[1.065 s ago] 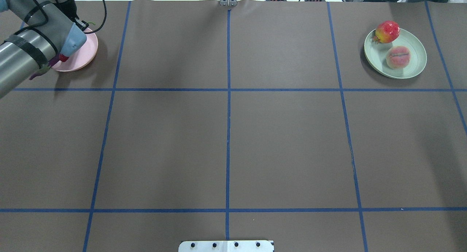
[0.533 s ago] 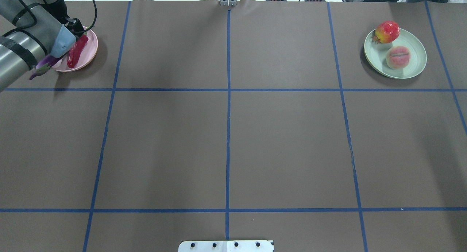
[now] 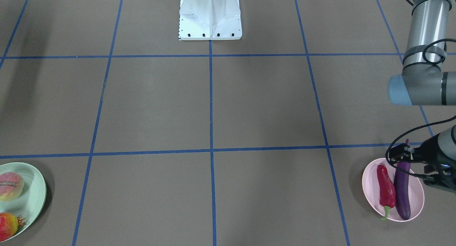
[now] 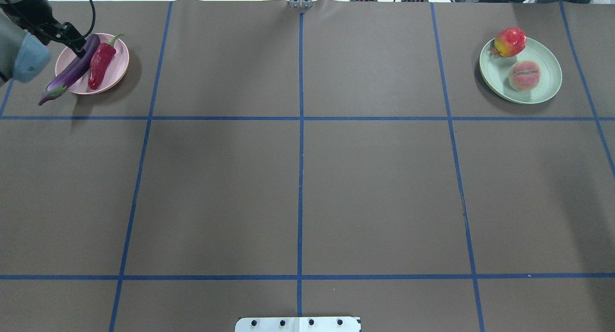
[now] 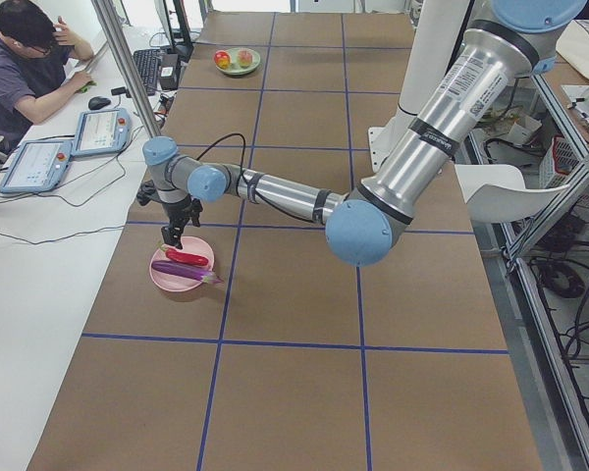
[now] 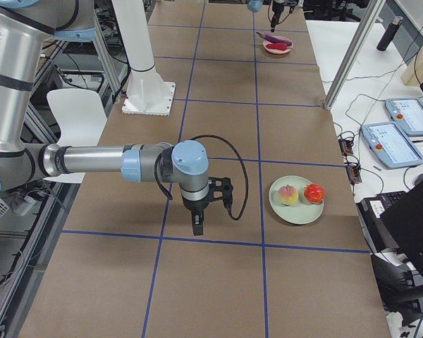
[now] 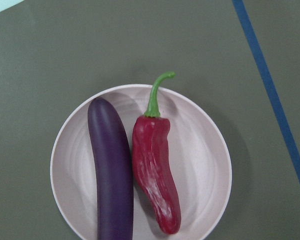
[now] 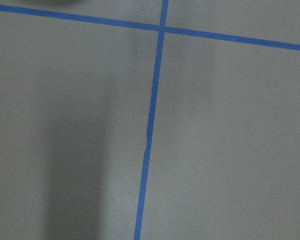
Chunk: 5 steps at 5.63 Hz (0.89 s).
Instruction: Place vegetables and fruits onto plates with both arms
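Note:
The pale pink plate (image 4: 120, 63) sits at the table's far left and holds both vegetables. The purple eggplant (image 4: 72, 70) lies with its cap end over the near rim, and the red chili pepper (image 4: 100, 65) lies beside it. My left gripper (image 4: 72, 41) hovers over the plate's far left edge, open and empty, as the front view also shows (image 3: 416, 166). At the far right, the mint green plate (image 4: 547, 82) carries the pomegranate (image 4: 510, 41) and the peach (image 4: 524, 75). My right gripper (image 6: 197, 227) points down over bare table; I cannot tell whether it is open or shut.
Brown table cover with blue tape grid lines. The white pedestal base (image 3: 210, 14) stands at the robot's side. A person sits at a side desk (image 5: 25, 59) with tablets and cables. An aluminium post (image 6: 349, 53) stands beside the table.
My left arm has pulled back to the left and away from the pink plate. The chili and eggplant, partly hidden before, now lie uncovered on it.

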### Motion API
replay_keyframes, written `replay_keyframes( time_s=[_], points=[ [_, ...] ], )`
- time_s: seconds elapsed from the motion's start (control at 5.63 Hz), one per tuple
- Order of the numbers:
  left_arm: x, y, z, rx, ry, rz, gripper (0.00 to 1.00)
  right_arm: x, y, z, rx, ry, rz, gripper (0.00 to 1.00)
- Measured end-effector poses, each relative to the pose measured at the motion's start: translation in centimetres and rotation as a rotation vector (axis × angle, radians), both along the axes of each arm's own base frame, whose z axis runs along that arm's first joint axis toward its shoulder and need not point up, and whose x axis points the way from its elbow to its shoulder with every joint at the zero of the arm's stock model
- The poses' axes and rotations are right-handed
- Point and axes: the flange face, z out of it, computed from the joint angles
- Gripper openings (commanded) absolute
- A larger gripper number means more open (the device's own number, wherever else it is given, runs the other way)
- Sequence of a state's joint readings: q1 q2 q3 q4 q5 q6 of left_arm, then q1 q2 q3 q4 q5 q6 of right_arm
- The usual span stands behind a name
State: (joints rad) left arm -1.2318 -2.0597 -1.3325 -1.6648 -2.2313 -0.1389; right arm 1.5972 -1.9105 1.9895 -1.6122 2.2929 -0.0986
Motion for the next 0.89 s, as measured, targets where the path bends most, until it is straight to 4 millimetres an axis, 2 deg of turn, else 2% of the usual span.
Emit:
replay_keyframes(
  time_s=[0.36, 0.53, 0.71, 0.89],
  points=[
    [-8.8, 11.2, 1.6, -0.022, 0.023, -0.069, 1.0, 0.0, 0.0, 0.0, 0.001, 0.0, 0.0, 1.0],
    [-13.0, 17.5, 3.9, -0.05, 0.015, -0.098, 1.0, 0.0, 0.0, 0.0, 0.002, 0.001, 0.0, 1.0],
    [-17.6, 23.3, 8.0, -0.114, 0.021, -0.136, 1.0, 0.0, 0.0, 0.1, 0.001, 0.001, 0.001, 1.0],
    [-21.4, 28.0, 11.7, -0.187, 0.07, -0.188, 1.0, 0.0, 0.1, 0.2, -0.001, 0.0, 0.002, 1.0]
  ],
)
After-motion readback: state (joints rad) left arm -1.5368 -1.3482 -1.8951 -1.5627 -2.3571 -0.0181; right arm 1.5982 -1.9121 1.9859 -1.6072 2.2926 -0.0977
